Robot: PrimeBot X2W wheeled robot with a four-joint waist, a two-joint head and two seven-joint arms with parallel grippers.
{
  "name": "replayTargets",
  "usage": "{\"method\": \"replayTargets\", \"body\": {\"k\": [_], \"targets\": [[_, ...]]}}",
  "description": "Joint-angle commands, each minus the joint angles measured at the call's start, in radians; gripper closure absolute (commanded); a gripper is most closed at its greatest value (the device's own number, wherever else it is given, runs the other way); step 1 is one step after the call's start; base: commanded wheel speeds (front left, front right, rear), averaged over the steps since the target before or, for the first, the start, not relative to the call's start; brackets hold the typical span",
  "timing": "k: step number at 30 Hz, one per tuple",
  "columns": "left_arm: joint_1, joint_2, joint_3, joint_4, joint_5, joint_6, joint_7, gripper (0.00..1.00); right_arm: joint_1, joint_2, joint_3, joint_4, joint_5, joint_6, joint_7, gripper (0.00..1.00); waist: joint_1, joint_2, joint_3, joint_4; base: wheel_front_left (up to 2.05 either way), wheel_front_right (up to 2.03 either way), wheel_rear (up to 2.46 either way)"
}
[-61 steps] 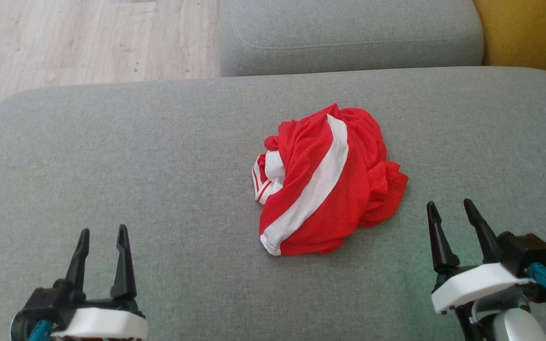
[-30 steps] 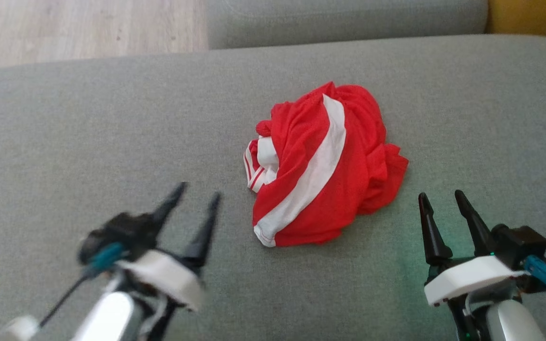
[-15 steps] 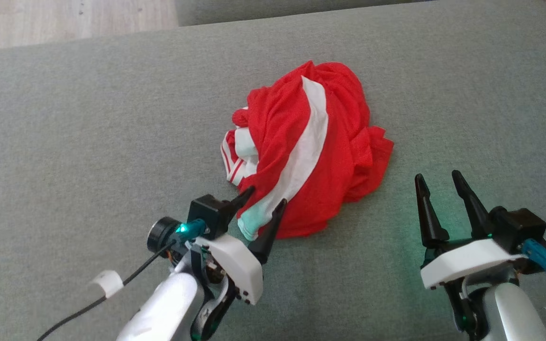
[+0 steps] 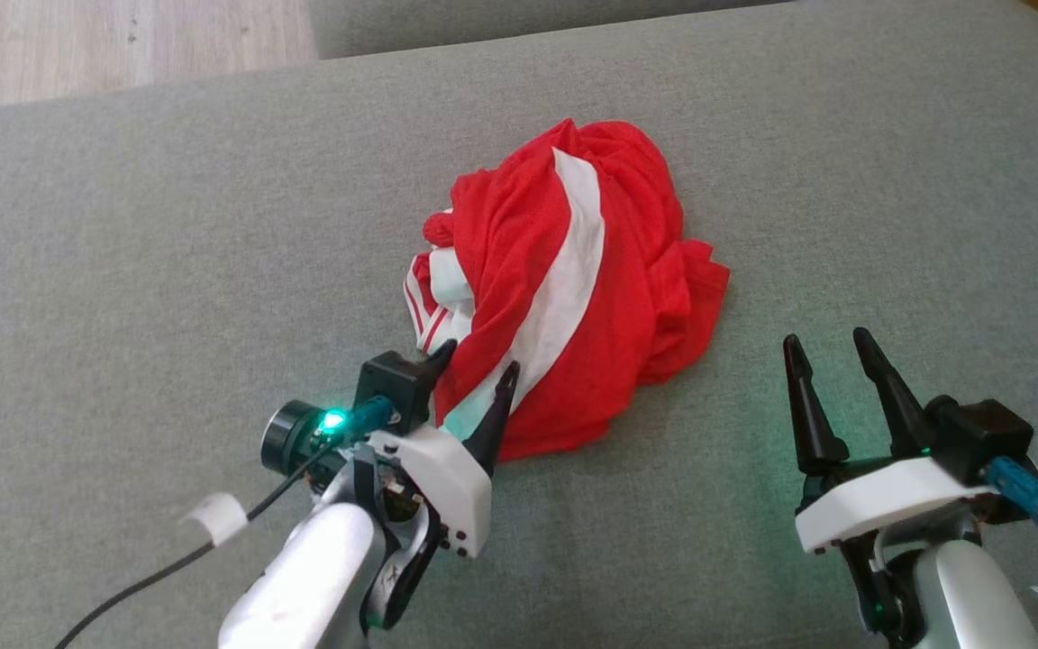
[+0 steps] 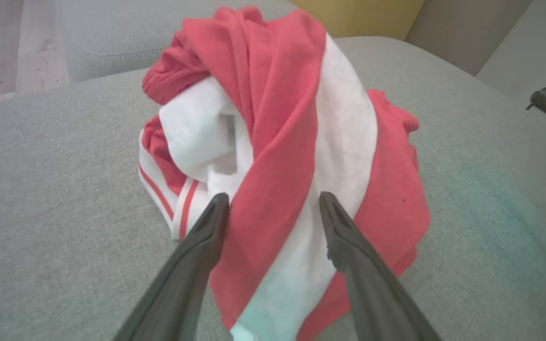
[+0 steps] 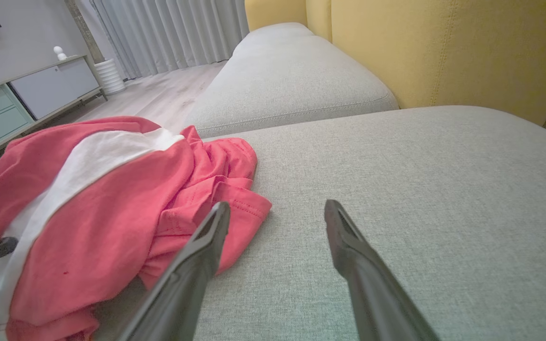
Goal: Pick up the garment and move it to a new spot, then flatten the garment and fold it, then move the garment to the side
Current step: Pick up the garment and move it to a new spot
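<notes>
A crumpled red garment (image 4: 636, 288) with a broad white stripe lies in a heap near the middle of the grey sofa cushion (image 4: 168, 234). My left gripper (image 4: 478, 359) is open at the heap's near-left edge, its two fingers straddling a fold of the red and white cloth. In the left wrist view the garment (image 5: 273, 118) rises between and beyond the left gripper (image 5: 273, 198). My right gripper (image 4: 824, 338) stands open to the right of the heap, apart from it, with nothing between its fingers. The right wrist view shows the garment (image 6: 102, 189) left of the right gripper (image 6: 277, 204).
Wooden floor (image 4: 77, 45) lies beyond the cushion's far-left edge. A second grey cushion (image 6: 292, 76) sits behind, with a yellow backrest (image 6: 443, 47) at the far right. A low cabinet (image 6: 26, 90) stands across the room.
My left arm has swung forward and to the right, bringing its open fingers around the garment's near edge. The head camera has tipped down. The right gripper has stayed put.
</notes>
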Motion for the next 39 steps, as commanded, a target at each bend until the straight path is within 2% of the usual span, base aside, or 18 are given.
{"method": "replayTargets", "body": {"k": [1,2,4,8,11,16,20,24,31,39], "targets": [[-0.038,0.006,0.026,-0.031,-0.001,0.001,0.004,0.0,-0.03,-0.006,0.026,-0.028,0.006,0.008,-0.012,0.0,0.0,0.0,0.0,0.0,0.0,0.0,0.0],[-0.036,0.007,0.023,-0.031,-0.004,0.003,0.015,0.45,-0.031,-0.006,0.026,-0.028,0.007,0.008,-0.012,0.0,0.0,0.0,0.0,0.0,0.0,0.0,0.0],[-0.03,0.007,0.016,-0.041,-0.013,0.0,0.035,1.0,-0.032,-0.006,0.022,-0.026,0.009,0.008,-0.014,0.0,0.0,0.0,0.0,0.002,0.0,0.0,0.0],[-0.034,0.01,0.01,-0.053,-0.018,-0.013,0.027,1.0,-0.031,-0.006,0.018,-0.024,0.011,0.008,-0.015,0.0,0.0,0.0,-0.001,0.008,0.0,0.0,0.0],[-0.038,0.012,0.023,-0.083,-0.014,0.0,-0.002,1.0,-0.03,-0.006,0.014,-0.024,0.01,0.008,-0.016,0.0,0.0,0.0,-0.006,0.015,0.0,0.0,0.0],[-0.036,0.034,0.081,-0.235,-0.052,0.008,-0.028,1.0,-0.022,-0.006,0.004,-0.025,0.012,0.008,-0.017,0.0,0.0,0.0,-0.021,0.044,0.0,0.0,0.0],[-0.095,0.093,0.162,-0.391,-0.119,-0.024,0.015,1.0,-0.018,-0.006,0.002,-0.028,0.012,0.008,-0.016,0.0,0.0,0.0,-0.033,0.078,0.0,0.0,0.0],[-0.204,0.175,0.27,-0.455,-0.176,-0.046,0.085,1.0,-0.024,-0.006,0.014,-0.027,0.022,0.008,-0.019,0.0,0.0,0.0,-0.042,0.104,0.0,0.0,0.0],[-0.347,0.3,0.417,-0.425,-0.195,-0.043,0.139,1.0,-0.032,-0.006,0.039,-0.012,0.037,0.008,-0.031,0.0,0.0,0.0,-0.047,0.144,0.0,0.0,0.0],[-0.407,0.411,0.508,-0.314,-0.169,-0.053,0.118,1.0,-0.042,-0.006,0.05,-0.049,0.027,0.008,-0.018,0.0,0.0,0.0,-0.035,0.234,0.0,0.0,0.0]]}}
